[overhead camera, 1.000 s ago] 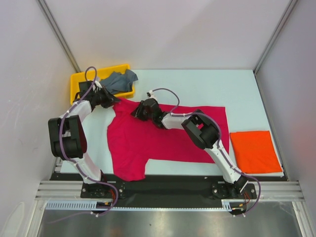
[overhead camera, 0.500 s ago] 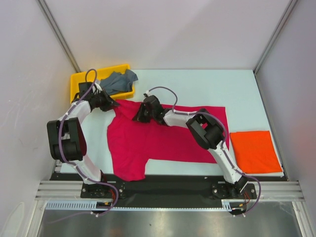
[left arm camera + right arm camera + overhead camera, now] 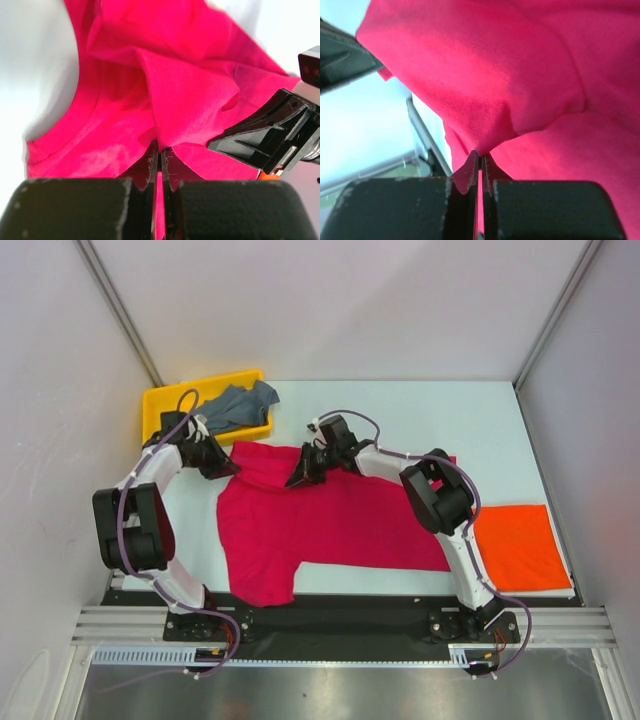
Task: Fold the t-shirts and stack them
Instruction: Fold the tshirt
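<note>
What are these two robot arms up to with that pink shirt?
They are partway through folding laundry. A crimson-pink t-shirt lies spread on the white table. The left gripper and the right gripper are each shut on a pinch of cloth short of its far edge. A bright orange-red t-shirt lies folded flat at the table's right side. A grey-blue t-shirt sits crumpled in the yellow tray, not yet folded.

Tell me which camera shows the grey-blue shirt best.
Top external. Only there does the grey-blue shirt appear, crumpled and spilling over the yellow tray rim. The wrist views miss it: they show the crimson-pink shirt pinched by the left hand and right hand.
</note>
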